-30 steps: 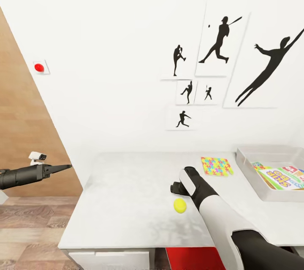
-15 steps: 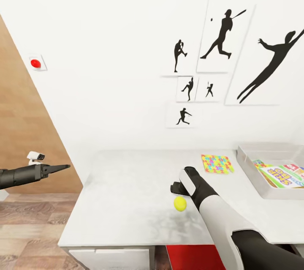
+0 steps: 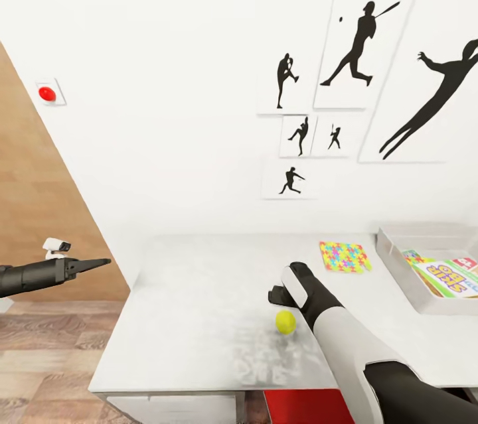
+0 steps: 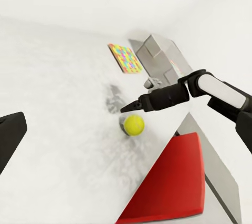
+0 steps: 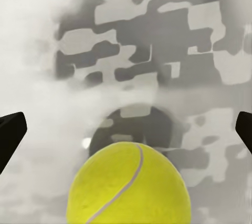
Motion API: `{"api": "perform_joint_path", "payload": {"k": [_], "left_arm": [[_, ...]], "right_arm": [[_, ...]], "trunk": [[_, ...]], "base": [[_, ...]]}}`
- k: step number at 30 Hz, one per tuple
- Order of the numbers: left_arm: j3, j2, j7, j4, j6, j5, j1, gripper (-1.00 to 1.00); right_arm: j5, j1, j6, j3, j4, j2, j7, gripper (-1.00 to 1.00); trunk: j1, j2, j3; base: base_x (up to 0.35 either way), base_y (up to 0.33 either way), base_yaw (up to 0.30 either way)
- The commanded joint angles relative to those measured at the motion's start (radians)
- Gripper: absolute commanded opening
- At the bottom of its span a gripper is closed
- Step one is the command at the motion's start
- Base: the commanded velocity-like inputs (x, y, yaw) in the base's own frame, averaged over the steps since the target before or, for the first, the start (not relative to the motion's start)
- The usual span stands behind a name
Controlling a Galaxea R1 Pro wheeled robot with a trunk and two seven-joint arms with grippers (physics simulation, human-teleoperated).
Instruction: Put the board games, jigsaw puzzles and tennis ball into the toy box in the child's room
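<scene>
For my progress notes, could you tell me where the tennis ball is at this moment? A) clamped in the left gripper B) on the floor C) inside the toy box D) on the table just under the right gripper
D: the tennis ball rests on the table, just below the open right gripper, outside the toy box.

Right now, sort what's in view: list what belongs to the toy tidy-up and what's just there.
Part of the job:
tennis ball
jigsaw puzzle
toy box
board game inside the box
right gripper, above the ball

Just there:
baseball wall pictures
red wall button
table
</scene>
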Motion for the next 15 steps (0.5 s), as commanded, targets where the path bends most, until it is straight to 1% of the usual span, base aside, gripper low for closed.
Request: {"api": "perform_joint_path", "payload": {"k": [1,5,10,15], "left_arm": [[0.000,0.001,-0.004,0.000,0.011,0.000,-0.001,1.00],[0.000,0.001,-0.004,0.000,0.011,0.000,-0.001,1.00],[0.000,0.000,-0.004,0.000,0.011,0.000,-0.001,1.00],[0.000,0.000,-0.004,0.000,0.011,0.000,-0.001,1.00]], "right_arm": [[-0.010,-0.001,0.002,0.003,0.000,0.000,-0.010,1.00],[-0.012,-0.001,0.004,0.003,0.006,0.000,-0.010,1.00],[-0.012,0.000,0.004,0.003,0.009,0.000,-0.011,1.00],[-0.010,0.000,0.003,0.004,0.008,0.000,-0.011,1.00]], "trunk": [[0.001,-0.002,-0.004],[0.001,-0.002,-0.010],[0.001,-0.002,-0.018],[0.001,-0.002,-0.020]], "base": [[0.004,0.001,0.000],[-0.050,0.000,0.000],[-0.173,0.000,0.000],[-0.039,0.000,0.000]]}}
